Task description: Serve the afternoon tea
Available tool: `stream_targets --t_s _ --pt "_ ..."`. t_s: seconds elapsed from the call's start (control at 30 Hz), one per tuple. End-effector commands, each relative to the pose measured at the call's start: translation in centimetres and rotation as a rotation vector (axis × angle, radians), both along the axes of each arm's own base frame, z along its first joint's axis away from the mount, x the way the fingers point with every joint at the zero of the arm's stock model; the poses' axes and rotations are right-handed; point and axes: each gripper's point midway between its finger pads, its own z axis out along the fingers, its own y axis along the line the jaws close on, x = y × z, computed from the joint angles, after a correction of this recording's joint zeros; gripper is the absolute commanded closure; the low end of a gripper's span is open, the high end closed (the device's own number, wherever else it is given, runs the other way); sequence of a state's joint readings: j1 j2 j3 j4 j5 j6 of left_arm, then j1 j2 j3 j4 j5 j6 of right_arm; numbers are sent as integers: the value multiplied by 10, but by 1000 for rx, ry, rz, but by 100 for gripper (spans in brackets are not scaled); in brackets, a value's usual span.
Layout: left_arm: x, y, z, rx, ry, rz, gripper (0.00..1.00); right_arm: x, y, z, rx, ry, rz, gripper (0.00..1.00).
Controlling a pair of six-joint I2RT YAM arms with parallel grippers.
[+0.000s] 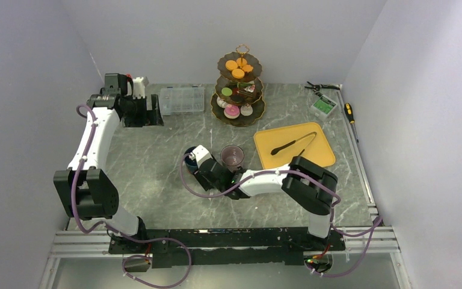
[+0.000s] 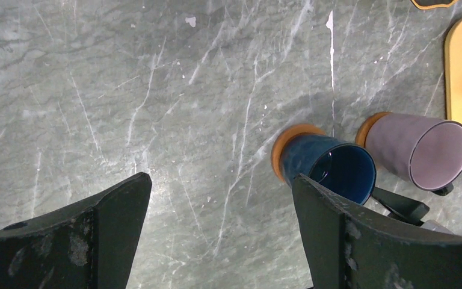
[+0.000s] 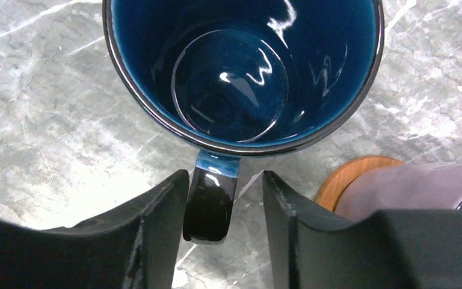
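The navy mug (image 3: 240,72) sits on its coaster (image 2: 286,141), and the right gripper (image 3: 225,177) straddles its handle with jaws parted. The left gripper (image 2: 219,180) gapes empty. The next move is probably to back off without tipping it.

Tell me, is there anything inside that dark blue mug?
Nothing: the glossy navy mug shows only its bare glazed bottom. The brown round coaster beneath it peeks out at one edge; the rest is covered.

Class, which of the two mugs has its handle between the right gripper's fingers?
The navy mug: its handle sits inside the open right gripper, while the mauve mug stands untouched beside it.
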State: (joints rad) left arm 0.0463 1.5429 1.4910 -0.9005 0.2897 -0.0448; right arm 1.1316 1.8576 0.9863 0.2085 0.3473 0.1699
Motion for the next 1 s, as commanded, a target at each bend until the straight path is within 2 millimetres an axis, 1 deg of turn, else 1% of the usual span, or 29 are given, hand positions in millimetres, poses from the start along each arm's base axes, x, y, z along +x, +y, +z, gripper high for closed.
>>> stream_targets --t_s 0.0,0.1,0.2,0.27,0.3,0.33,0.37,0.43,0.47,0.53,0.6,0.7,0.77,0.8,0.83,0.9,0.97 --pt "10 7 0 30 -41 4 7 7 11 29 80 -53 -21 43" --pt "12 8 -1 34 -48 8 7 8 14 47 101 -62 -24 29" --pt "14 9 -3 39 -47 10 7 9 13 80 154 -84 -34 20" --pt "16 11 -7 45 -47 10 7 10 8 107 190 -108 -43 11" --pt "17 11 -8 49 -52 6 7 12 4 118 204 -122 -49 3" --pt "19 12 -10 51 -54 6 7 14 -1 132 220 -135 -56 1" --pt "20 13 -12 55 -56 9 7 18 -11 148 243 -146 -71 0" --pt "25 18 -19 95 -71 -15 7 31 -34 166 275 -159 -119 0" --pt "28 21 -23 102 -76 -17 7 39 -50 173 292 -165 -153 0" --pt "32 24 -30 102 -86 -16 7 59 -89 184 338 -170 -238 0" --pt "35 26 -38 93 -90 -21 7 76 -131 188 386 -165 -319 0" --pt "38 29 -49 84 -101 -33 7 95 -193 185 399 -177 -472 0" --pt "37 31 -59 68 -98 -38 7 105 -239 177 390 -188 -600 0" --pt "34 31 -67 58 -88 -43 7 110 -270 166 380 -184 -696 0" --pt "32 32 -73 48 -83 -41 7 111 -296 158 374 -186 -783 0" --pt "30 31 -84 32 -94 -44 7 108 -348 141 350 -197 -978 0" --pt "27 30 -93 24 -128 -49 7 97 -392 126 320 -235 -1142 0"
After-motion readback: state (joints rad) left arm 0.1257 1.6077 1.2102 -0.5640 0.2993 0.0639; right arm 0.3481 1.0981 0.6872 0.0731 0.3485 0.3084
